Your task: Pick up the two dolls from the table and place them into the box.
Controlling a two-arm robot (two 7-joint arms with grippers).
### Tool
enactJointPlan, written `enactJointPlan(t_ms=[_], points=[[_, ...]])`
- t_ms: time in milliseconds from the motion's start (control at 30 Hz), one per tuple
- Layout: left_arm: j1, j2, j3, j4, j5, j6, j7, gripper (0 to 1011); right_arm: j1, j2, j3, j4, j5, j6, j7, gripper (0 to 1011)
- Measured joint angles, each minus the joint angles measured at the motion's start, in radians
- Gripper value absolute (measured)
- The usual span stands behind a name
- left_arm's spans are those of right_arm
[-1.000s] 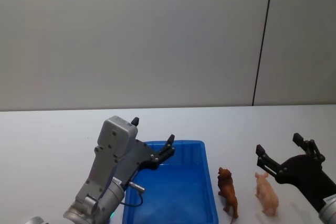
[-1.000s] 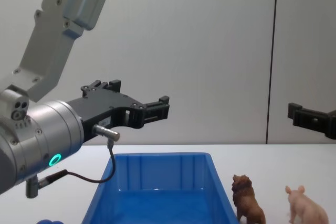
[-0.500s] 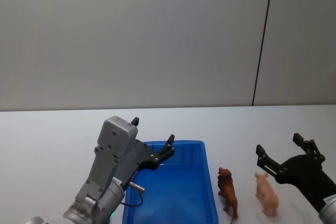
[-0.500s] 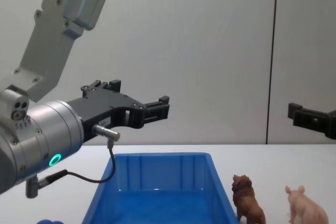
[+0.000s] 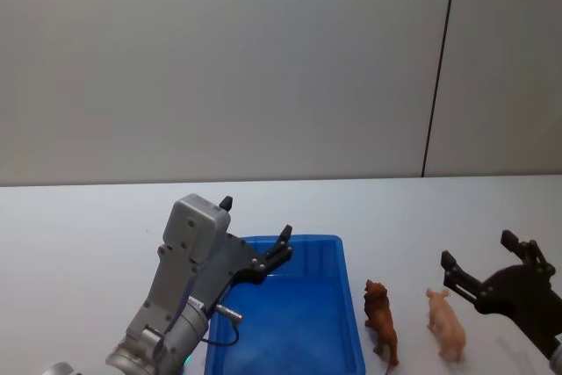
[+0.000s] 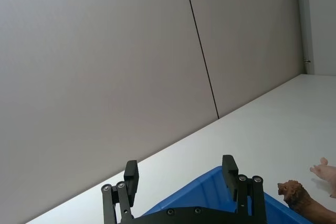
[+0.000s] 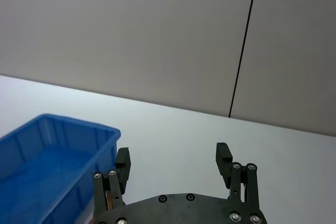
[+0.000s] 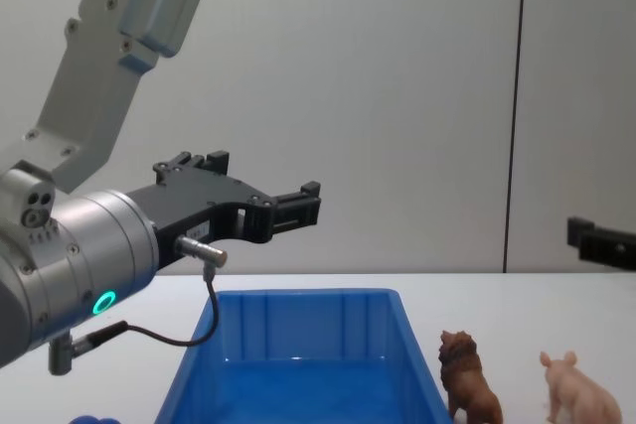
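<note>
White table [image 5: 79, 230] bears box [image 5: 312, 240] — lion [image 5: 381, 322], pig [image 5: 446, 327] outside; beside it.

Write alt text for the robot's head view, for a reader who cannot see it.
A brown lion and a pale pink pig stand side by side on the white table, just right of a blue box. The open left hand hovers above the box's left side; the open right hand hangs above the table to the pig's right.
</note>
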Motion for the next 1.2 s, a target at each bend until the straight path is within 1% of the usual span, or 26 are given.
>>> enactJointPlan(t_ms=[200,367,600,900,1200], points=[[0.000,0.000,0.000,0.000,0.000,0.000,0.000,1003,-0.008,0.022,0.011,0.013,-0.005,0.042,0.022,1001],[0.000,0.000,0.000,0.000,0.000,0.000,0.000,1003,-0.014,0.031,0.013,0.024,-0.012,0.076,0.038,1001],[0.000,0.000,0.000,0.000,0.000,0.000,0.000,1003,-0.016,0.032,0.007,0.048,-0.026,0.120,0.062,1001],[0.000,0.000,0.000,0.000,0.000,0.000,0.000,1003,-0.002,0.010,-0.010,0.092,-0.034,0.169,0.081,1001],[0.000,0.000,0.000,0.000,0.000,0.000,0.000,1003,0.027,-0.025,-0.029,0.148,-0.032,0.208,0.084,1001]])
